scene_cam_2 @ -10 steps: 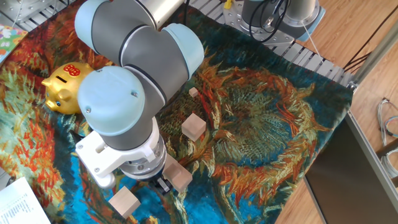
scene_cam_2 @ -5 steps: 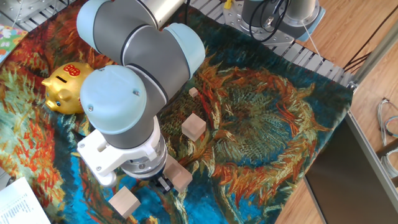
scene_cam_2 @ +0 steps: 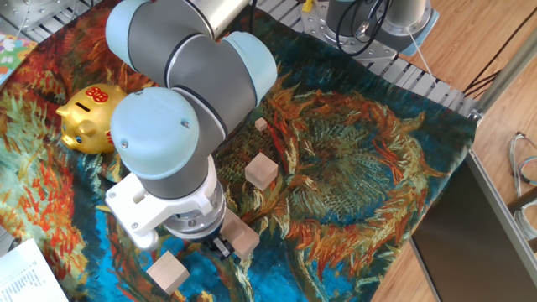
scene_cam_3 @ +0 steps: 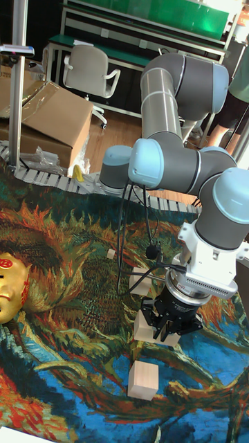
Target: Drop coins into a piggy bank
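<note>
The gold piggy bank (scene_cam_2: 86, 118) with red markings stands on the patterned cloth at the left; in the tall fixed view the piggy bank (scene_cam_3: 10, 286) is cut by the left edge. My gripper (scene_cam_2: 220, 246) points down, low over the cloth, well to the right of the bank and right beside a pale wooden block (scene_cam_2: 243, 236). The wrist hides most of it. In the tall fixed view the gripper (scene_cam_3: 169, 327) shows dark fingers (scene_cam_3: 156, 325) close to that block (scene_cam_3: 143, 328), but their gap is unclear. No coins are visible.
More wooden blocks lie around: one (scene_cam_2: 261, 170) right of the arm, one (scene_cam_2: 168, 273) near the front, and a small piece (scene_cam_2: 261, 124) further back. A metal roller rail (scene_cam_2: 419, 80) borders the cloth at the back. White paper (scene_cam_2: 25, 275) lies at the front left.
The arm has edged a few pixels to the right. The piggy bank and the blocks have stayed in place.
</note>
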`<control>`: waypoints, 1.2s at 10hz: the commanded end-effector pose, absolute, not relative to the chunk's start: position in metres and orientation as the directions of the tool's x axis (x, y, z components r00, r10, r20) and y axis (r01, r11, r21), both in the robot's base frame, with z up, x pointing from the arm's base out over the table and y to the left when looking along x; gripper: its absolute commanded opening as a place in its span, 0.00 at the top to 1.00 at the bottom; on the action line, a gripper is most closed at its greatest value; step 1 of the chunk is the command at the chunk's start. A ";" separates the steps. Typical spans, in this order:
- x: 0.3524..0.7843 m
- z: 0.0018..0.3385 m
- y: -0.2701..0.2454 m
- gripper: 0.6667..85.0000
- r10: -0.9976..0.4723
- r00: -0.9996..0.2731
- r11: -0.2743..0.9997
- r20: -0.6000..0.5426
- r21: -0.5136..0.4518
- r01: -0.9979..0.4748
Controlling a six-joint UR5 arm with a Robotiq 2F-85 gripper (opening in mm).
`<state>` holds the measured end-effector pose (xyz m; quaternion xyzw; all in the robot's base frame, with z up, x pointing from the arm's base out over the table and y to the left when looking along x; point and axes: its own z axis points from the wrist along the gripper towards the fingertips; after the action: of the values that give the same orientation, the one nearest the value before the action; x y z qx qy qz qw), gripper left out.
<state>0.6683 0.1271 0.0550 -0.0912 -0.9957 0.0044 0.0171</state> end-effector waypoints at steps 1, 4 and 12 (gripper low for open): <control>0.668 0.055 0.130 0.77 0.190 -0.981 0.982 0.035 0.000 0.190; 0.666 0.055 0.130 0.78 0.191 -0.981 0.981 0.034 -0.001 0.192; 0.662 0.058 0.130 0.79 0.188 -0.982 0.982 0.034 0.005 0.188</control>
<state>0.6630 0.1277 0.0555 -0.0919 -0.9956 0.0024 0.0160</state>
